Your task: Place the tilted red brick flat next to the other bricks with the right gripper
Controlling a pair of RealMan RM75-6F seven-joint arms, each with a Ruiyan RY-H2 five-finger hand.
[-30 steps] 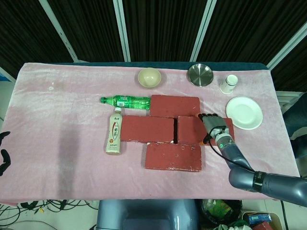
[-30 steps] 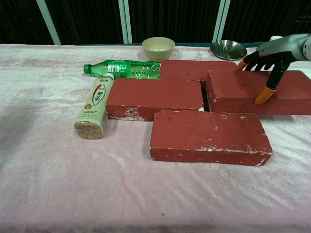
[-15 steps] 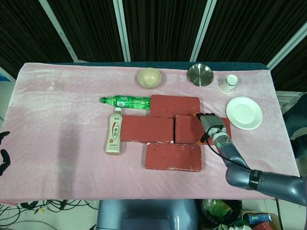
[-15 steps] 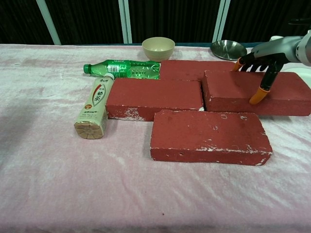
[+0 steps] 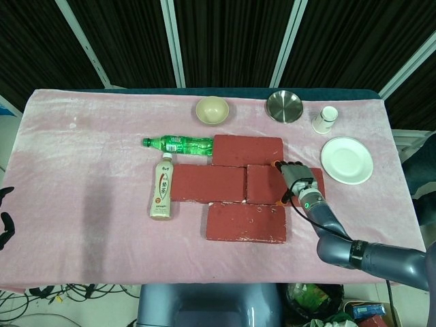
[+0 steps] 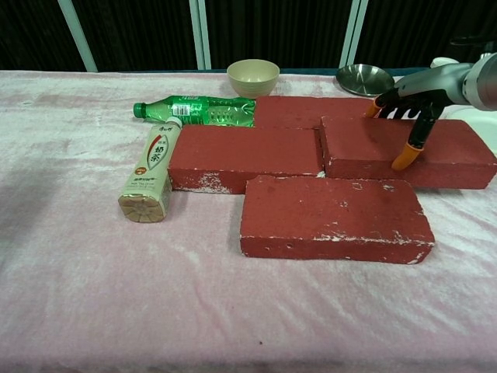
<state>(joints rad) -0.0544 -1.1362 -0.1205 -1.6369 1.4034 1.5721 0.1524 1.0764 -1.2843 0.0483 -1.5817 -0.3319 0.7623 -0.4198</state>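
Several red bricks lie flat on the pink cloth. The right-hand middle brick [image 5: 264, 184] [image 6: 435, 151] is held just above the cloth, its left end almost against the left middle brick [image 5: 208, 182] [image 6: 245, 149]. It is between the back brick [image 5: 247, 150] [image 6: 307, 109] and the front brick [image 5: 245, 223] [image 6: 334, 217]. My right hand [image 5: 294, 180] [image 6: 410, 105] spans this brick's width and grips it, fingers at the far edge and thumb at the near edge. Only dark fingertips of my left hand [image 5: 5, 218] show at the head view's left edge, apart and holding nothing.
A green bottle [image 5: 178, 144] and a tea bottle [image 5: 162, 185] lie left of the bricks. Behind stand a beige bowl [image 5: 212, 110], a steel bowl [image 5: 284, 105] and a paper cup [image 5: 325, 119]. A white plate [image 5: 347, 160] sits right of the hand.
My right hand has carried the right-hand middle brick to the left, closing the gap to the left middle brick. The other bricks and bottles have not moved.
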